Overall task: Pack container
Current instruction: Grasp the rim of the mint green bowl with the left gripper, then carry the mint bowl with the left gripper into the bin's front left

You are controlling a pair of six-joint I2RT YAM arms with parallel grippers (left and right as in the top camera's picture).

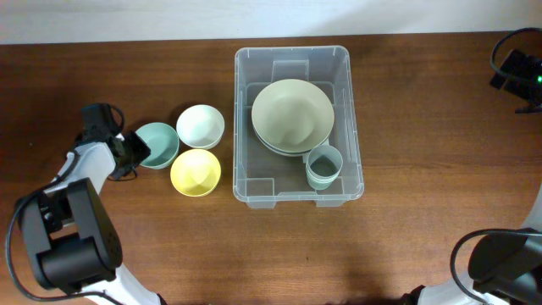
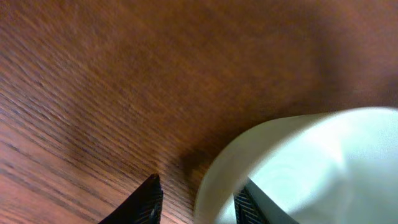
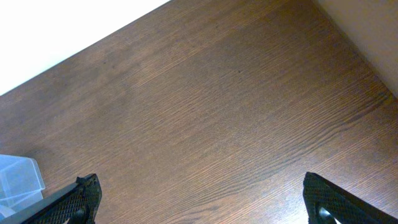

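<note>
Left gripper (image 2: 199,186): fingers apart, straddling the rim of the teal bowl (image 1: 158,143). The white bowl (image 1: 201,125) and yellow bowl (image 1: 196,172) sit beside it. Centre: the container (image 1: 240,119), right of the bowls, holds stacked plates (image 1: 292,114) and a cup (image 1: 323,166). It is probably light, slick and flexible, best gripped at the rim. No legible writing. Right gripper (image 3: 198,186): fingers wide apart.

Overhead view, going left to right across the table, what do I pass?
In order: left end effector → teal bowl → container. The white bowl and yellow bowl lie between the teal bowl and the container, one beyond the other, so their order is unclear.
</note>
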